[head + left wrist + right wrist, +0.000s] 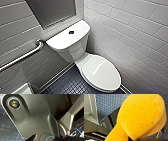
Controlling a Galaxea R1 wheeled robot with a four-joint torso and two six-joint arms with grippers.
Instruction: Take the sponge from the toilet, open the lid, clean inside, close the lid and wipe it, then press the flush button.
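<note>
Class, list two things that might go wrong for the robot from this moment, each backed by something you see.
1. The lid lies shut and looks glossy, so an attempt to lift its edge may slip.
2. The sponge hangs close to the right wrist camera, above the tiled floor; a loose hold might drop it there.

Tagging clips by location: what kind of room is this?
Most likely a bathroom: a white toilet with its lid down, a metal grab bar on the white tiled wall, and a dark small-tiled floor.
</note>
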